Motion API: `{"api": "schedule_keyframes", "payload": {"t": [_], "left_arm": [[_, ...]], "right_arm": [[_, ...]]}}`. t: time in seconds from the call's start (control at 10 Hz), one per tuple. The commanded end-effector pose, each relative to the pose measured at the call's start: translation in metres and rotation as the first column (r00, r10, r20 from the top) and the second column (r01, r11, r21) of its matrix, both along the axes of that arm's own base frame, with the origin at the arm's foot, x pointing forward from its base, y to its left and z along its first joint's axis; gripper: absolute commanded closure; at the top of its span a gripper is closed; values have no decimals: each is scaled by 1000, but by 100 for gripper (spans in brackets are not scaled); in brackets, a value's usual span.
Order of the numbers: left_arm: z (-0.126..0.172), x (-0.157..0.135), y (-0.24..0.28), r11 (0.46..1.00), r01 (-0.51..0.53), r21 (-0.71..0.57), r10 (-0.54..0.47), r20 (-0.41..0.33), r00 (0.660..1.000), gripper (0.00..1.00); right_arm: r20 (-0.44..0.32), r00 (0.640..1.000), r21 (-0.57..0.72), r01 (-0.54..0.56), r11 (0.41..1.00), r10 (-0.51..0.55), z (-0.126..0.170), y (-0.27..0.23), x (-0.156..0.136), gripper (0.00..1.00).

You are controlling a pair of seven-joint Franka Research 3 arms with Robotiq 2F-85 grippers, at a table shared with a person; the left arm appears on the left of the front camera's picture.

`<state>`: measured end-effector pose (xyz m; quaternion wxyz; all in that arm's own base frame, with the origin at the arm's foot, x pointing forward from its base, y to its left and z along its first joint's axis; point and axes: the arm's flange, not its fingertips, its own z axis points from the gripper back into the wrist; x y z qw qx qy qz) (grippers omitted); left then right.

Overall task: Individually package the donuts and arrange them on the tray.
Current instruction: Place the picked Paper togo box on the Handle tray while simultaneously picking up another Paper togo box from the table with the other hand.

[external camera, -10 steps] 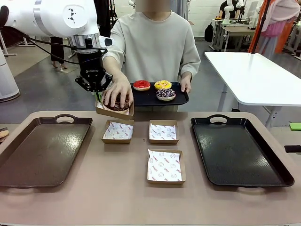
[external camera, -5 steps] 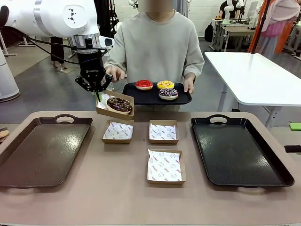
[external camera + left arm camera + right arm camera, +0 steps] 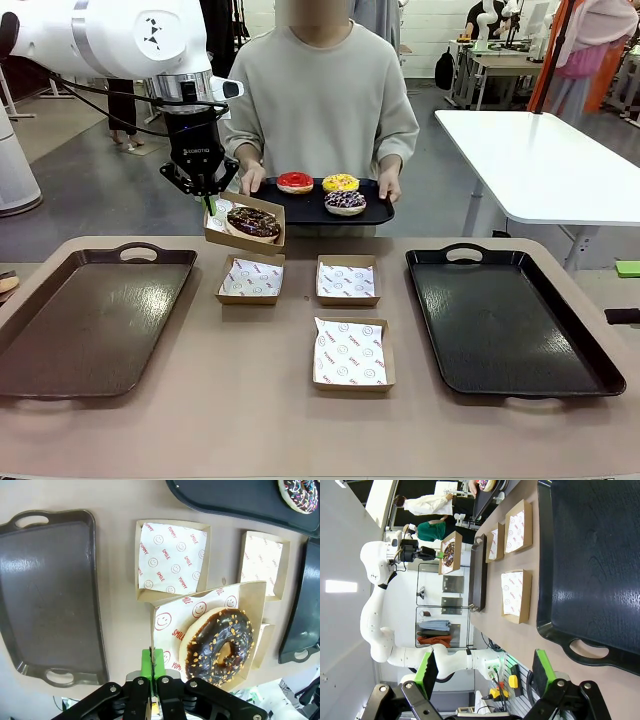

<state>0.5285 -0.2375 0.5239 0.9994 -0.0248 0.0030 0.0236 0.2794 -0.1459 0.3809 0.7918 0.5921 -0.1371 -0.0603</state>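
While the left gripper [image 3: 208, 197] pinches a cardboard box [image 3: 245, 240] rim aloft, beyond the brown tray's [image 3: 60, 340] far right corner, the chocolate donut [image 3: 252, 222] inside looks soft, light and smear-prone, so handle it by the box. The right gripper [image 3: 485, 675] gapes.

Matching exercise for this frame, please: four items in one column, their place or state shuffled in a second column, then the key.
Column one
1. chocolate donut
2. purple sprinkled donut
3. left end effector
4. right end effector

Column two
A. open, holding nothing
B. on the black tray that the person holds
C. shut on the edge of the cardboard box
D. lying in the cardboard box held above the table

Pairs: 1-D, 2-B, 3-C, 4-A
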Motion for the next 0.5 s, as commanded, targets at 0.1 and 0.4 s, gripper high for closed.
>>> {"api": "schedule_keyframes", "payload": {"t": [0.1,0.4], "left_arm": [[-1,-5,3,1000,-3,-11,3,12,1000,100],[-1,-5,3,1000,-3,-11,3,12,1000,100]], "right_arm": [[7,1000,3,-1,1000,1,1,0,0,0],[7,1000,3,-1,1000,1,1,0,0,0]]}}
